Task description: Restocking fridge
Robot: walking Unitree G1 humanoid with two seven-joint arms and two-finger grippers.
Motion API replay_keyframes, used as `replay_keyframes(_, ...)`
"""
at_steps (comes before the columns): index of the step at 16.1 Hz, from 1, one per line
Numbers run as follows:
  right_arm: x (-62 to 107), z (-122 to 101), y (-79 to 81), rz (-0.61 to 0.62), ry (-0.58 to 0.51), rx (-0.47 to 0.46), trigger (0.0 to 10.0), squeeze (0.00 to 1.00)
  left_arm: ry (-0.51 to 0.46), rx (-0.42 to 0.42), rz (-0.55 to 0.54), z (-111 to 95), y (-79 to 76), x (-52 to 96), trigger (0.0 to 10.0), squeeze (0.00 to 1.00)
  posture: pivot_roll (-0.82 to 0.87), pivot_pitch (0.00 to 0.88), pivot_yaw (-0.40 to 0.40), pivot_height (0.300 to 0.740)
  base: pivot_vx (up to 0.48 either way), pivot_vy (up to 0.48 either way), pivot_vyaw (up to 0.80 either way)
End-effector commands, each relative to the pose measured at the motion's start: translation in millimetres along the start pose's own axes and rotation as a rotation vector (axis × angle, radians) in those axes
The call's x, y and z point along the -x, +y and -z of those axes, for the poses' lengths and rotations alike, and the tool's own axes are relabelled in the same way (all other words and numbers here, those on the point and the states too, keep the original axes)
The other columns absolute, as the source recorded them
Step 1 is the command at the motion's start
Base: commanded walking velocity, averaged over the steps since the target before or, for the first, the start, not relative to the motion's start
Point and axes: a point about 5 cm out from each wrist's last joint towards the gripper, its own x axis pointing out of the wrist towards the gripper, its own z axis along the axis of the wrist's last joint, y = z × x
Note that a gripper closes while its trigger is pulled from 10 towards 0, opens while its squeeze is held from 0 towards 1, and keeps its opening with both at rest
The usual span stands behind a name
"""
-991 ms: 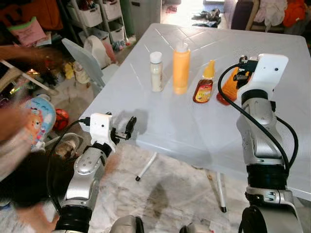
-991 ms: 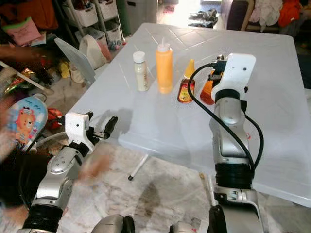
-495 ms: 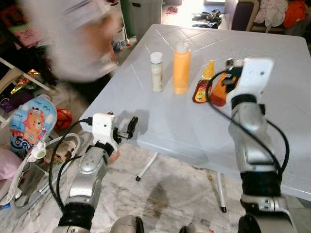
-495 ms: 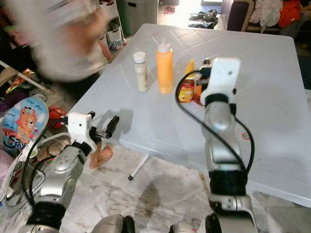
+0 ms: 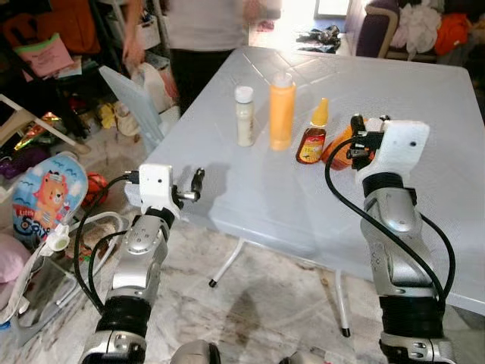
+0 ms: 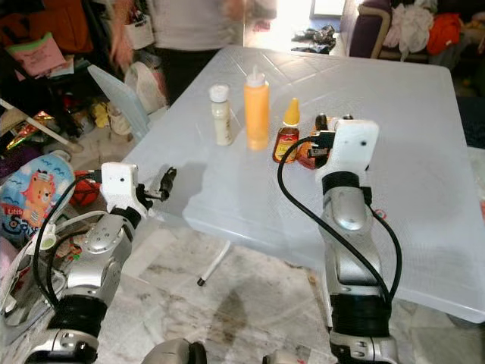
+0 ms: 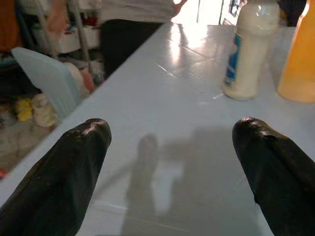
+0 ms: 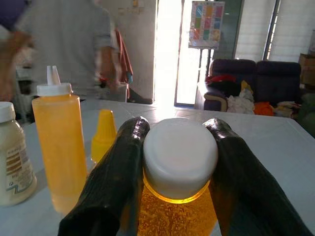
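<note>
As seen from the head camera, the scene is a white plastic desk (image 5: 424,114) carrying four containers.
Right gripper: the right gripper (image 8: 173,162) is over the desk, its two black fingers (image 8: 110,182) closed on either side of the white-capped orange jar (image 8: 178,196), just below the cap.
Orange jar: tilted, just beside the small amber bottle with a yellow nozzle (image 5: 312,135); whether its base is touching the desk or lifted cannot be told, since the wrist housing hides it.
Left gripper: the left gripper (image 7: 170,147) hangs at the near left edge of the desk, fingers spread wide with nothing between them.
Row of containers: the white cream-filled bottle with a white cap (image 5: 244,115) stands leftmost, the tall orange squeeze bottle with a white spout (image 5: 281,108) next to it, then the amber bottle.
Person: a standing person in a light shirt and dark trousers (image 5: 198,34), blurred, at the far left corner of the desk.
Floor: a light-blue chair (image 5: 130,95) and a child's seat printed with a bear (image 5: 42,197) lie left of the desk.
</note>
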Motion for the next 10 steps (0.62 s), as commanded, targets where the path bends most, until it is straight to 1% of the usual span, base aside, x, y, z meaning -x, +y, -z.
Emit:
replay_keyframes(1,1.2,1.0,2.4,-0.004,0.007,-0.01,10.0,0.0,-0.014,-0.014,-0.03,-3.8,5.0,-4.7,10.0,0.0,-0.07,0.0,0.05,0.74,0.0,0.0,0.0)
replay_keyframes(2,-2.7,-4.3,6.5,-0.007,-0.02,-0.004,10.0,0.0,-0.025,-0.012,-0.055,-6.5,7.4,-8.2,10.0,0.0,-0.08,0.0,0.052,0.74,0.0,0.0,0.0)
replay_keyframes(3,-6.9,-9.8,9.9,-0.016,-0.044,0.005,10.0,0.0,-0.031,-0.015,-0.054,-8.3,7.3,-9.9,10.0,0.0,-0.08,0.0,0.053,0.74,0.0,0.0,0.0)
replay_keyframes(5,-16.7,-22.0,12.9,0.003,-0.086,0.03,10.0,0.0,-0.037,-0.02,-0.051,-10.3,6.0,-13.7,10.0,0.0,-0.09,0.0,0.056,0.74,0.0,0.0,0.0)
replay_keyframes(6,-21.0,-30.9,11.8,0.005,-0.114,0.028,10.0,0.0,-0.042,-0.013,-0.045,-11.6,2.6,-16.0,10.0,0.0,-0.09,0.0,0.064,0.74,0.0,0.0,0.0)
replay_keyframes(8,-22.8,-36.7,9.5,0.024,-0.123,0.014,10.0,0.0,-0.039,-0.005,-0.024,-12.3,-3.0,-18.7,10.0,0.0,-0.1,0.0,0.069,0.74,0.0,0.0,0.0)
replay_keyframes(9,-22.2,-36.1,8.9,0.045,-0.113,0.017,10.0,0.0,-0.034,-0.011,-0.016,-11.6,-4.0,-19.1,10.0,0.0,-0.1,0.0,0.067,0.74,0.0,0.0,0.0)
replay_keyframes(10,-20.3,-31.7,9.7,0.066,-0.075,-0.018,10.0,0.0,-0.009,0.006,-0.01,-8.3,-3.4,-19.1,10.0,0.0,-0.1,0.0,0.065,0.74,0.0,0.0,0.0)
